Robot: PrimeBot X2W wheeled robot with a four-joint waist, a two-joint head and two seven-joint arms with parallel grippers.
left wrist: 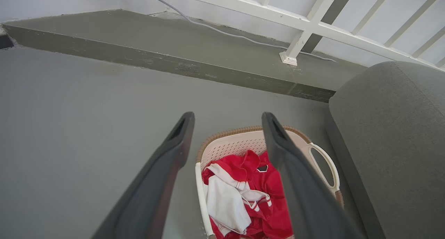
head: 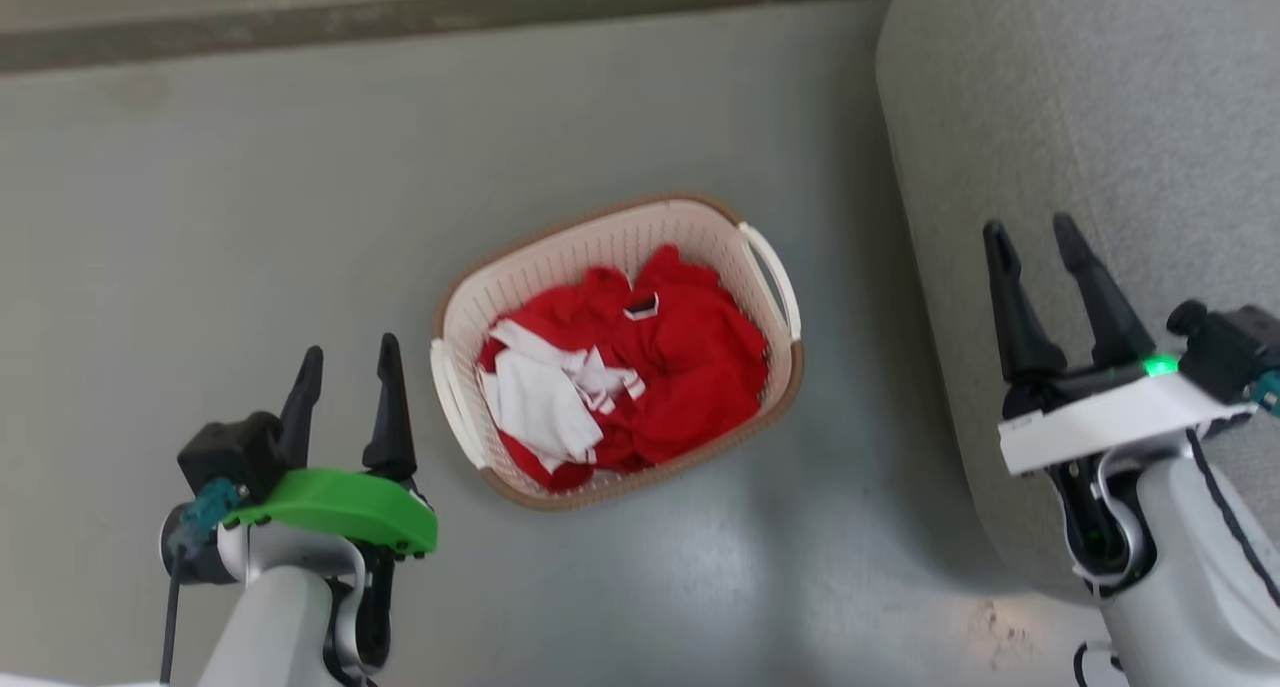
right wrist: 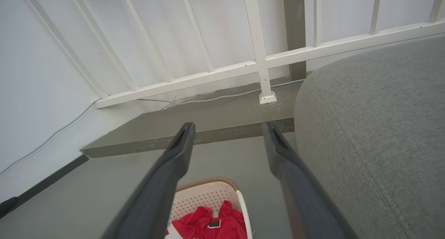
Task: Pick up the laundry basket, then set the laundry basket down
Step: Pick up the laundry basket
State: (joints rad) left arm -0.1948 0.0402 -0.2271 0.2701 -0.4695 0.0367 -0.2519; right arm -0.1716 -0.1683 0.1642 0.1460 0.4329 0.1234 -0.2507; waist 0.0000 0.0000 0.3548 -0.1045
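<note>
The laundry basket [head: 745, 267] stands on the grey floor in the middle of the head view, cream-white and perforated with a brown rim and white side handles, holding red and white clothes. My left gripper [head: 347, 359] hovers open to the basket's lower left, apart from it. My right gripper [head: 1030, 235] is open over the grey sofa, well right of the basket. In the left wrist view the basket [left wrist: 240, 145] shows between and behind my left gripper [left wrist: 227, 119]. In the right wrist view the basket [right wrist: 208, 193] sits low between the fingers of my right gripper [right wrist: 227, 129].
A grey fabric sofa [head: 1080, 117] fills the right side, close to the basket's right handle. A raised concrete step [left wrist: 174, 54] runs along the far wall under a white railing [right wrist: 257, 65], with a thin cable [left wrist: 215, 28] lying on it. Bare floor [head: 200, 217] lies left of the basket.
</note>
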